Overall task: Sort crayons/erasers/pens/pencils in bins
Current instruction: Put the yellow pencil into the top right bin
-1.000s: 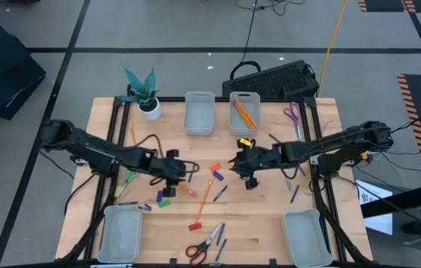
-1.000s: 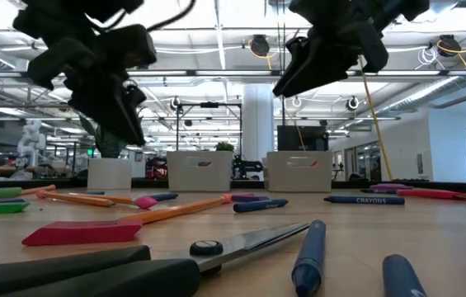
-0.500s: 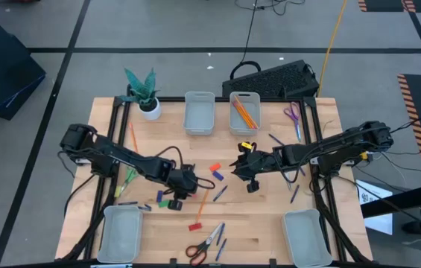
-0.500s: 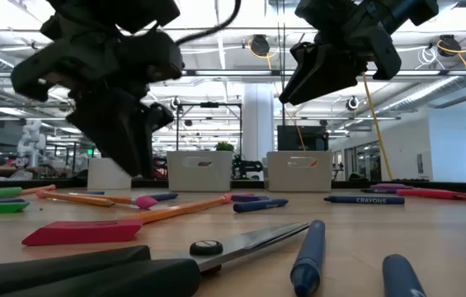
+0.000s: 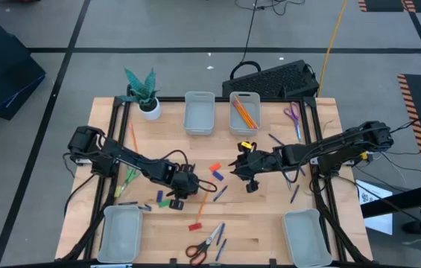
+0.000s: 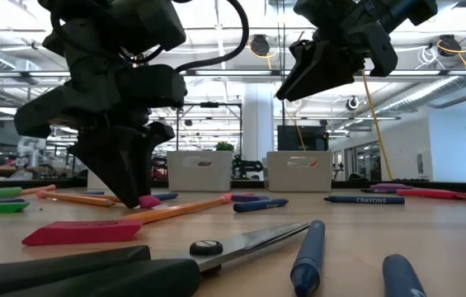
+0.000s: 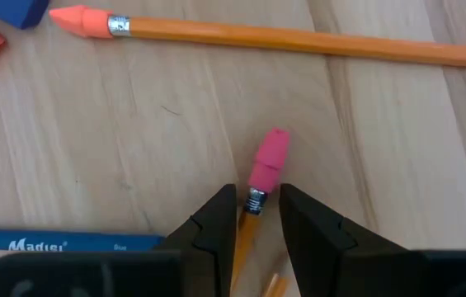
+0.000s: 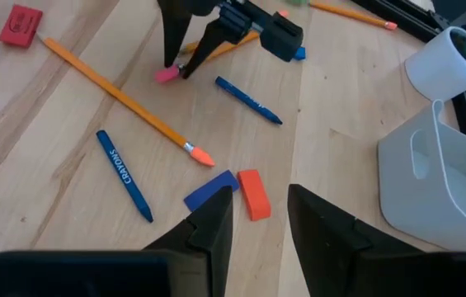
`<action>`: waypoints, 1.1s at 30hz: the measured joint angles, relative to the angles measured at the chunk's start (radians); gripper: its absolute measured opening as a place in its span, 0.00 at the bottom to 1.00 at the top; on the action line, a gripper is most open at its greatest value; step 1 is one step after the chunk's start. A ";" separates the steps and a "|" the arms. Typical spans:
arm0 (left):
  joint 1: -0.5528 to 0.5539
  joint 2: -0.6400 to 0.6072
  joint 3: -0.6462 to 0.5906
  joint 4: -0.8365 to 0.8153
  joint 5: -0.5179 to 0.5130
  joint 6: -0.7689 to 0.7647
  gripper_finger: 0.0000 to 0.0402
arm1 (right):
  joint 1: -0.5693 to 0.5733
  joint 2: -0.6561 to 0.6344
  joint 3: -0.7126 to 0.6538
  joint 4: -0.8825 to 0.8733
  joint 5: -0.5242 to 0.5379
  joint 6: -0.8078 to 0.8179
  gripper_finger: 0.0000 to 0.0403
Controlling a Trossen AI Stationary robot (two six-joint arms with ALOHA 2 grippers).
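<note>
**What I can read from here**

The word "CRAYONS" stands in pale letters on a dark blue crayon (image 6: 364,200) lying on the table in my low view. The same word runs along the blue crayon (image 8: 124,175) ahead of my right wrist camera. By my left wrist camera, another blue crayon (image 7: 59,242) carries pale lettering, its first word partly readable as "Madisi"; the rest is too blurred for me to read.

Wooden table (image 5: 270,223) carrying four bins (image 5: 199,114), plant pot (image 5: 149,109); pencils (image 5: 203,202), crayons (image 5: 220,193), erasers (image 5: 215,167), scissors (image 5: 204,245) lying scattered across middle.
</note>
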 joint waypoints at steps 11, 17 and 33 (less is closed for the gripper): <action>-0.001 0.000 0.000 -0.004 -0.022 0.008 0.24 | 0.000 0.000 0.000 -0.020 0.000 0.028 0.27; -0.005 0.000 -0.001 0.000 -0.042 0.068 0.14 | 0.000 -0.020 0.000 -0.036 0.001 0.022 0.27; 0.000 -0.042 -0.005 0.020 -0.127 0.142 0.02 | 0.001 -0.085 0.002 -0.088 0.031 0.037 0.27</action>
